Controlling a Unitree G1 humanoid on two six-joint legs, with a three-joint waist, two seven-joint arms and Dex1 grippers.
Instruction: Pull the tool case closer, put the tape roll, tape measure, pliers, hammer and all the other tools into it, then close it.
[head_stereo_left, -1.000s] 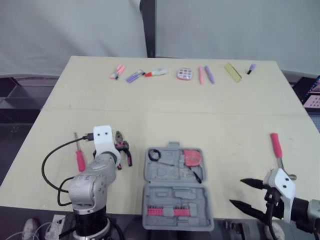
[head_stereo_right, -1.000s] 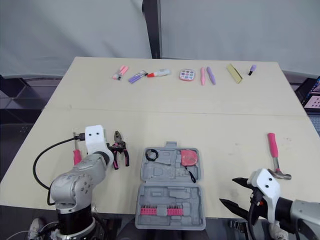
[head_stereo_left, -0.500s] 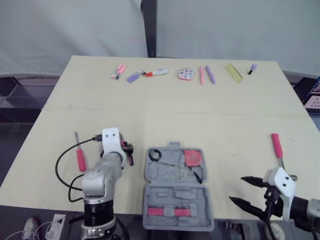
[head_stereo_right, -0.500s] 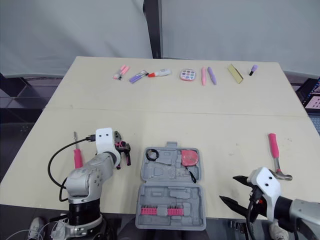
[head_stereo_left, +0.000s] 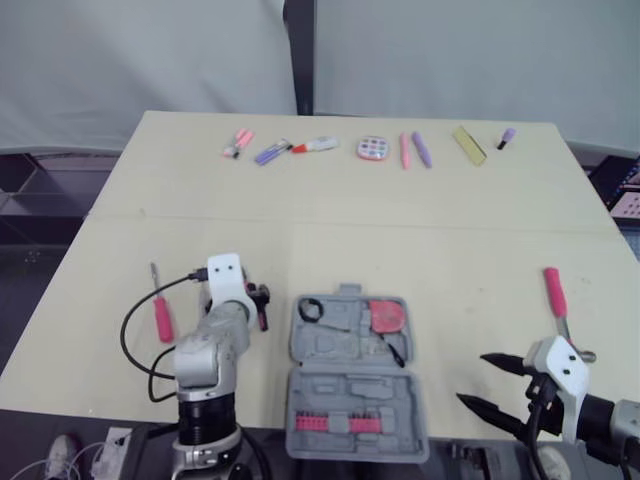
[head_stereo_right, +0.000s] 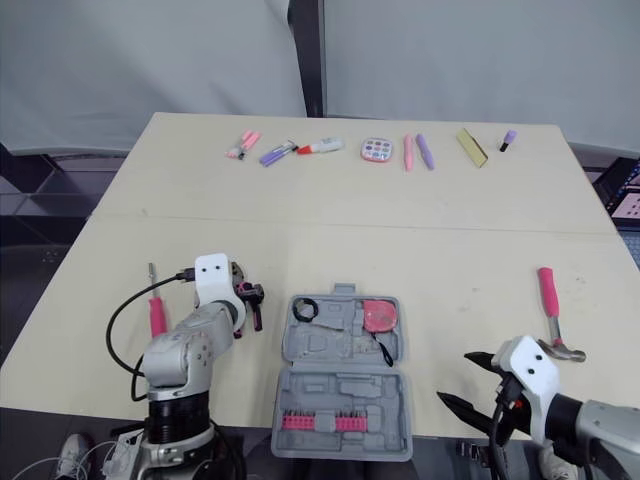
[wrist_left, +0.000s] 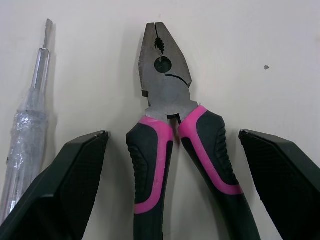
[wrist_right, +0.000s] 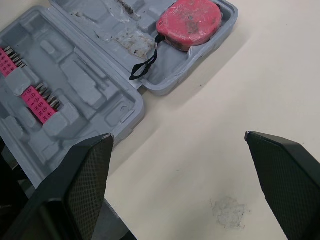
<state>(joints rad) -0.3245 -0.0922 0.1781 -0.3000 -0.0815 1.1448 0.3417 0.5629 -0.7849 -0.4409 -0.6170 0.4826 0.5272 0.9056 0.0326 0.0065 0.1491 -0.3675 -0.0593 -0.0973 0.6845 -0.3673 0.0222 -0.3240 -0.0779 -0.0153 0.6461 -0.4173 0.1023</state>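
Tool case (head_stereo_left: 355, 378) open at near edge of bench (head_stereo_left: 450, 250), red tape measure (head_stereo_left: 384, 316) in its far half. Pliers (wrist_left: 166, 92) flat on bench just left of case; left jaws released, spread wide astride both handles, not touching. Right jaws released, right of case. Hammer (head_stereo_left: 553, 297) beyond, on bench.

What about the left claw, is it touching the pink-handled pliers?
Apart. In the left wrist view the open left claw straddles the pliers, with a strip of bare table showing between each finger and the handles.
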